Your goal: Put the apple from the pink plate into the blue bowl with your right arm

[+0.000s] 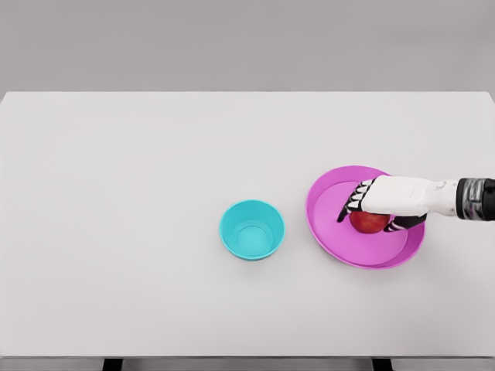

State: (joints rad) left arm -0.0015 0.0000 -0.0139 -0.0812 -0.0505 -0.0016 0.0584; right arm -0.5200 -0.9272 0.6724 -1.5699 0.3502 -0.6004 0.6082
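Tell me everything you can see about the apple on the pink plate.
The apple is red, smooth and glossy, and only its lower part shows. It sits inside the pink plate, right of the middle. The right hand covers its top, fingers curled around it. Whether it is lifted cannot be told.

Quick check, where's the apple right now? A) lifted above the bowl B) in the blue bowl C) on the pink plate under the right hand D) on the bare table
C: the apple sits on the pink plate with the right hand over it; the blue bowl holds nothing.
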